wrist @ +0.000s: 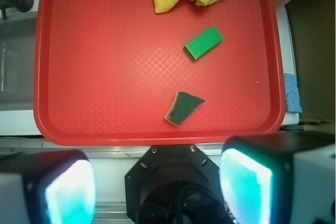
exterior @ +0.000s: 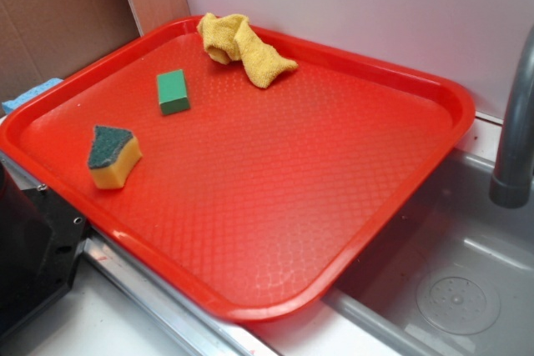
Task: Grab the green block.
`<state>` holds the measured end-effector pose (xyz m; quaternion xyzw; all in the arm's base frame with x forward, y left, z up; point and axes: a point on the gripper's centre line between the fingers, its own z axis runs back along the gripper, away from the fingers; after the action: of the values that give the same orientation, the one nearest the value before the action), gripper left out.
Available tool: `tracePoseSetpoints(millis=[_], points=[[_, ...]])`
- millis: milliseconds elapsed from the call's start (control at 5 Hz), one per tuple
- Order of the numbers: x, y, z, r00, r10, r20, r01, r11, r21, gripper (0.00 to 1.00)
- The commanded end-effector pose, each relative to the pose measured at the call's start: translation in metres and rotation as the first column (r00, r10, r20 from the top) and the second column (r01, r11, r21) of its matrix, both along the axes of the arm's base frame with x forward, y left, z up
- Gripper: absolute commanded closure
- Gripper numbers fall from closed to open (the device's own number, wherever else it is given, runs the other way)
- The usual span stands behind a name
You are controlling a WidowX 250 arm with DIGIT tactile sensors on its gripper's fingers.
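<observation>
The green block (exterior: pixel 173 91) lies flat on the red tray (exterior: pixel 275 231), in its far left part. In the wrist view the green block (wrist: pixel 203 42) lies in the upper right of the red tray (wrist: pixel 94 77). My gripper (wrist: pixel 157 190) is open and empty, with its two pale fingers (wrist: pixel 71 192) wide apart. It hangs high above the robot base, short of the tray's near edge and well away from the block. The gripper does not show in the exterior view.
A yellow sponge with a dark green top (exterior: pixel 113 156) lies near the tray's left edge, but near its bottom edge in the wrist view (wrist: pixel 182 107). A crumpled yellow cloth (exterior: pixel 242 47) lies at the tray's far edge. A sink basin (exterior: pixel 455 289) and grey faucet (exterior: pixel 516 139) are at right. The black robot base (exterior: pixel 33 248) is at left.
</observation>
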<state>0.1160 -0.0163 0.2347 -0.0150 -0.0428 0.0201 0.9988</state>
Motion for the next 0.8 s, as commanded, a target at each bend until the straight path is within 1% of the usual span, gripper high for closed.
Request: tracePoseSetpoints(millis=[0, 200, 400, 600], points=[[0.0, 0.0, 0.0, 1.0, 0.0, 0.0, 0.0, 1.0, 0.0, 0.0], [0.019, 0.016, -0.007, 0.98, 0.199, 0.028, -0.195, 0.973, -0.125, 0.0], [0.033, 0.033, -0.016, 0.896, 0.436, 0.084, -0.417, 0.892, -0.173, 0.0], [0.046, 0.051, -0.032, 0.764, 0.628, 0.147, -0.595, 0.775, -0.214, 0.0]])
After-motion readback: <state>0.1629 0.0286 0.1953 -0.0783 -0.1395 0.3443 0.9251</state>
